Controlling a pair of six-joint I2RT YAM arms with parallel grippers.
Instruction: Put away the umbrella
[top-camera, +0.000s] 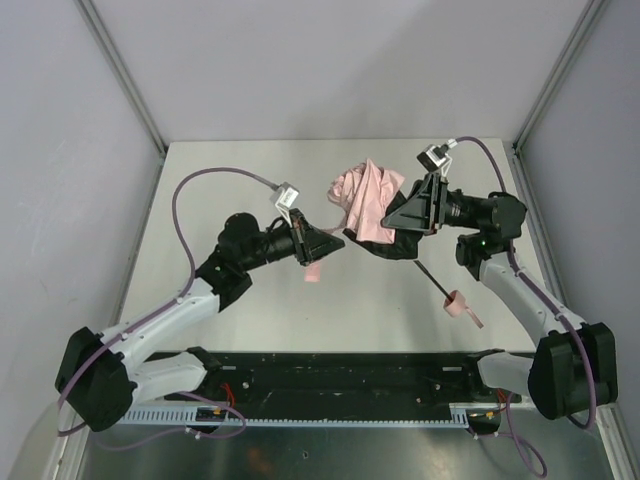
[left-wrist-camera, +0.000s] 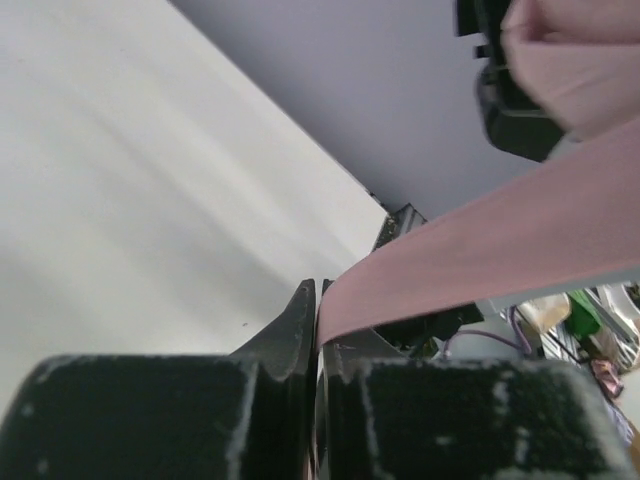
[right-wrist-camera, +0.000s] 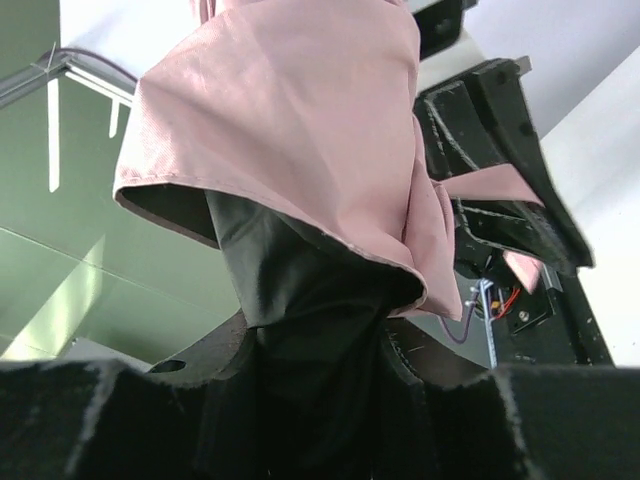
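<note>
The umbrella (top-camera: 364, 198) is a bunch of pale pink fabric with a black lining, held up over the table's middle. My right gripper (top-camera: 397, 226) is shut on the bunched canopy (right-wrist-camera: 290, 130), with the black lining (right-wrist-camera: 320, 300) filling the space between its fingers. The thin black shaft (top-camera: 432, 279) slopes down to the small pink handle (top-camera: 458, 303) hanging in the air. My left gripper (top-camera: 327, 243) is shut on the pink closure strap (left-wrist-camera: 480, 255), which runs taut from its fingertips toward the canopy. The strap's loose end (top-camera: 313, 270) hangs below the jaws.
The white table (top-camera: 250, 310) is bounded by grey walls and metal corner posts (top-camera: 125, 85). A black base rail (top-camera: 340, 375) with both arm mounts runs along the near edge. The left arm's purple cable (top-camera: 215, 172) loops over the left half.
</note>
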